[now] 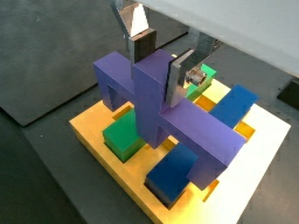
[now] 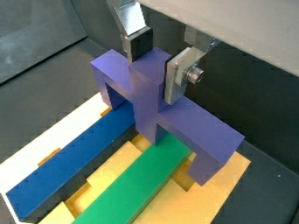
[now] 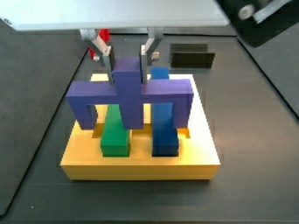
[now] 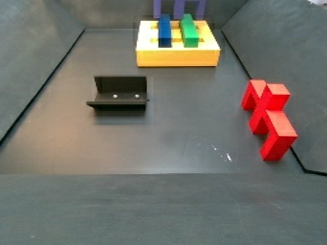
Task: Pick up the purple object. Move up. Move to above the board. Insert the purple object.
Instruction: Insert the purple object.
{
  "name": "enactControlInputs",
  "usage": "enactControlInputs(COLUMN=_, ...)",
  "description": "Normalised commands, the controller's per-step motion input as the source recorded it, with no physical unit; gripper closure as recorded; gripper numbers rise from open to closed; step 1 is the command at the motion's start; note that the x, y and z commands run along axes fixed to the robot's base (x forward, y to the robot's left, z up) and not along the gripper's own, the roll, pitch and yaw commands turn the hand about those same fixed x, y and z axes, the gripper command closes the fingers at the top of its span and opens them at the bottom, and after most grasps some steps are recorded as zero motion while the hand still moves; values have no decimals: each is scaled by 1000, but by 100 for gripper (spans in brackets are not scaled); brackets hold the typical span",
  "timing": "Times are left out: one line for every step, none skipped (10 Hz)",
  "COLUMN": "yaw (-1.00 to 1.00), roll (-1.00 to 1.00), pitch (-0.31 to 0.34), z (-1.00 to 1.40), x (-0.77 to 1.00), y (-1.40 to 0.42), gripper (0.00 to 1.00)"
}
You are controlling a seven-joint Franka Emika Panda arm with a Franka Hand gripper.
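Three-legged purple object [image 1: 163, 105] between gripper [image 1: 162, 63] fingers.

The floor [image 4: 153, 144] is dark gray and flat, with a soft shine. Low dark walls [image 4: 38, 81] slope up around it. A pale strip runs behind in a wrist view.

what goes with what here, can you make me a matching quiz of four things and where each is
Things:
1. purple object
2. green bar
3. red block
4. fixture

Places:
a. lying on the board beside the blue bar
b. between the end effector fingers, over the board
c. on the floor near the middle
d. on the floor, far from the board

Pairs: 1-b, 2-a, 3-d, 4-c
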Motion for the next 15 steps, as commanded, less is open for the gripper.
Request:
enactControlInputs(yaw=0, roll=156, pitch=100, z=171, x=151, y=-151, gripper=100)
enactControlInputs(yaw=0, roll=160, pitch=76, z=71, x=183, y=-149, gripper=100)
enactControlInputs(yaw=0, roll=281, pitch=60, z=-109, x=120, y=-60, gripper=100)
enactControlInputs(yaw=0, roll=286, pitch=41, z=-206, x=94, y=-40, gripper=100)
enactControlInputs(yaw=0, roll=294, pitch=40, z=-254, x=120, y=-26, gripper=100)
enactControlInputs(yaw=0, roll=247, pitch=59, z=-177, x=143, y=-14, gripper=100)
enactControlInputs(yaw=0, roll=179, pitch=66, z=-71, x=140, y=-9, gripper=100)
enactControlInputs(yaw=0, roll=160, pitch=51, z=-63, x=117, y=-26, gripper=100)
enactControlInputs(yaw=0, roll=147, pitch=50, z=-74, x=129, y=-57, gripper=100)
enactControlInputs(yaw=0, roll=131, pitch=69, z=0, x=63, y=-51, gripper=100)
enactControlInputs(yaw=0, roll=253, pitch=93, z=351, x=0, y=-186, gripper=100)
enactControlInputs(yaw=0, roll=291, pitch=114, z=306, x=177, y=-303, gripper=100)
enactControlInputs(yaw=0, roll=246, pitch=87, z=54, x=169, y=-194, gripper=100)
enactControlInputs(yaw=0, roll=223, pitch=46, z=-6, x=40, y=-91, gripper=100)
enactControlInputs(yaw=20, roll=226, pitch=10, z=-189, x=6, y=-43, gripper=100)
